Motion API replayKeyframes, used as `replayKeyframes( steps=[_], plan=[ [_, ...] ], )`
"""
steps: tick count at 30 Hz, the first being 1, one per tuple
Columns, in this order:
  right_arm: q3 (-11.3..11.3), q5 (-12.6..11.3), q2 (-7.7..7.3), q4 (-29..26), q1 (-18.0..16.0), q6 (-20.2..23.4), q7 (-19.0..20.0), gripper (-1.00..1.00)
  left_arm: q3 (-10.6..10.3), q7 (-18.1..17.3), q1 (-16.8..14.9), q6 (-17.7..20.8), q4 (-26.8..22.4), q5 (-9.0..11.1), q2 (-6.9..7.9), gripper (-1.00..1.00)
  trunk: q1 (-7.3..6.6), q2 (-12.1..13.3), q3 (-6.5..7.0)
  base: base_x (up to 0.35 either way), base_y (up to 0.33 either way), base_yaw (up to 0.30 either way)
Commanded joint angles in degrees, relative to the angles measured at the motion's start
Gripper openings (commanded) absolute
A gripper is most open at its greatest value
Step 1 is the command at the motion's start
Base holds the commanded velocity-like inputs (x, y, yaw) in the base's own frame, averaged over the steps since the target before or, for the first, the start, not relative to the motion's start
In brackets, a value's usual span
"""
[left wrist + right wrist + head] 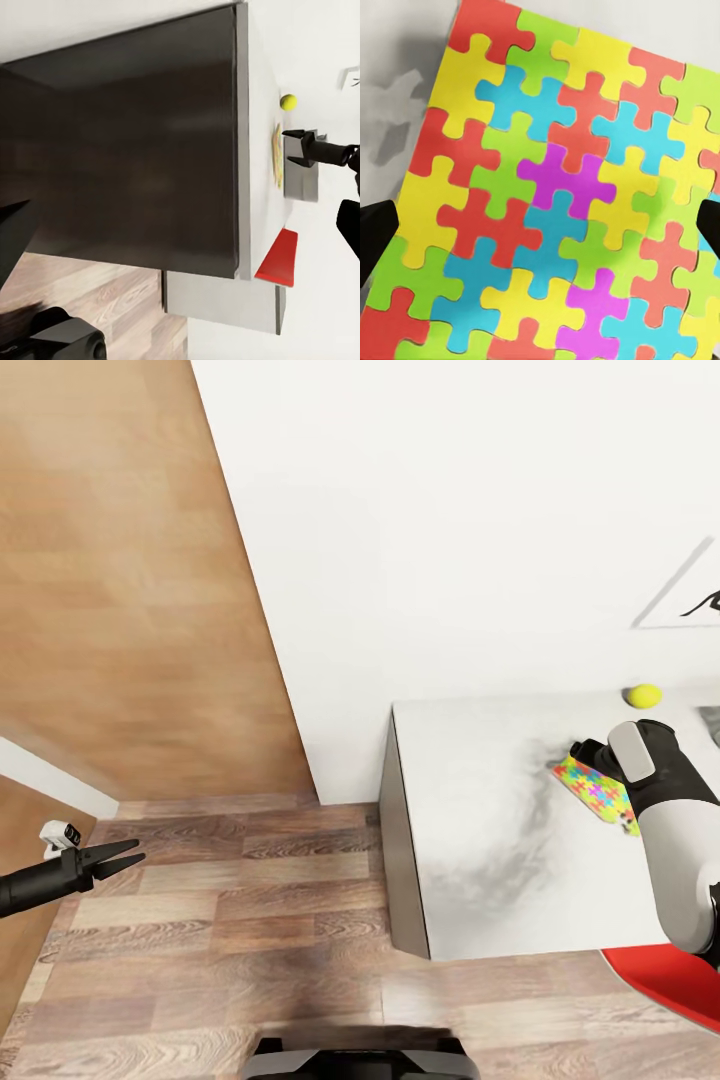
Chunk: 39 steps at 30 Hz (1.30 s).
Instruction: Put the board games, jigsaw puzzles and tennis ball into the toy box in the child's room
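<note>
The white wall (pixel 450 510) takes up the far side of the scene, with wood flooring (pixel 200 920) below it and the pale desk (pixel 480 840) standing against it on the right. A red thing (pixel 670 980) shows at the desk's near right corner; I cannot tell what it is. On the desk lies a jigsaw puzzle (pixel 592 788), flat and brightly coloured, and beyond it, near the wall, sits the tennis ball (pixel 643 695).

The task looks to be at an early stage, judging by these pictures: the puzzle and the ball are both out on the desk, not yet put away. The grey shape (pixel 301 180) just beside the puzzle in the left wrist view may be the toy box, though that is unsure. The board games and the second puzzle are left to find.

The right arm (pixel 680 840) reaches forward over the desk, its right pincer (pixel 585 752) pointing down close above the puzzle's far end. In the right wrist view the puzzle (pixel 562 187) lies between two dark fingertips (pixel 375 240) spread wide apart, gripping nothing. The left arm is held low over the floor, well apart from the desk; its left pincer (pixel 118 857) has its fingers parted and holds nothing.
</note>
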Motion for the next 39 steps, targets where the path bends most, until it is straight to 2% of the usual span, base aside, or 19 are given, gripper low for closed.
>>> replayKeyframes(
  steps=[1, 9, 29, 39],
  plan=[
    [0.0, -0.6, 0.00, -0.1, 0.0, 0.1, -0.5, 1.00, 0.0, -0.2, 0.0, 0.6, 0.0, 0.0, 0.01, 1.00, 0.03, -0.1, -0.08, 0.027, 0.001, 0.000],
    [0.0, -0.6, 0.02, -0.4, 0.0, 0.1, -0.6, 1.00, 0.0, -0.2, 0.0, 0.6, 0.0, 0.0, 0.01, 1.00, 0.03, -0.1, 0.20, 0.031, 0.000, 0.000],
    [0.0, -0.6, 0.02, -0.8, -0.1, 0.1, -0.7, 1.00, 0.0, -0.2, 0.0, 0.6, 0.0, 0.0, 0.01, 1.00, 0.03, -0.1, 1.88, 0.002, 0.000, 0.000],
    [0.0, -0.6, 0.01, -0.9, -0.1, 0.1, -0.7, 1.00, 0.0, -0.2, 0.0, 0.6, 0.0, 0.0, 0.01, 1.00, 0.03, -0.1, 2.09, 0.067, -0.036, 0.000]
  ],
)
